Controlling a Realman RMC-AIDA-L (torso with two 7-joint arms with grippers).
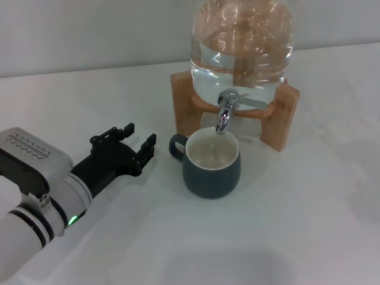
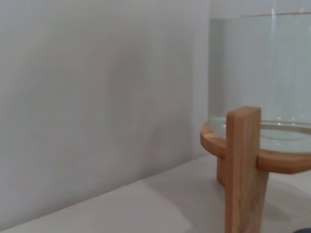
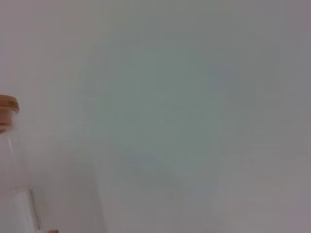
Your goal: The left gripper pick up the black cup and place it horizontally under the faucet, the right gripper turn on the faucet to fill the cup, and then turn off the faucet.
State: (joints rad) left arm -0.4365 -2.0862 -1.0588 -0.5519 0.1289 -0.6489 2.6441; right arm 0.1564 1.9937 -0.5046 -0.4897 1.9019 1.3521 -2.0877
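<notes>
The black cup [image 1: 212,164], a dark grey-teal mug with a cream inside, stands upright on the white table directly under the faucet [image 1: 226,113], its handle pointing toward my left gripper. The faucet is a chrome spigot on a clear glass jar [image 1: 242,44] holding water, set on a wooden stand [image 1: 279,116]. No water stream shows. My left gripper [image 1: 138,136] is open and empty, just left of the cup's handle, apart from it. The left wrist view shows the stand's leg [image 2: 245,165] and the jar [image 2: 262,73]. The right gripper is out of view.
A grey wall runs behind the table in the head view. The white tabletop [image 1: 309,225] spreads to the right and front of the cup. The right wrist view shows mostly blank wall and the jar's wooden-lidded top [image 3: 7,104] at its edge.
</notes>
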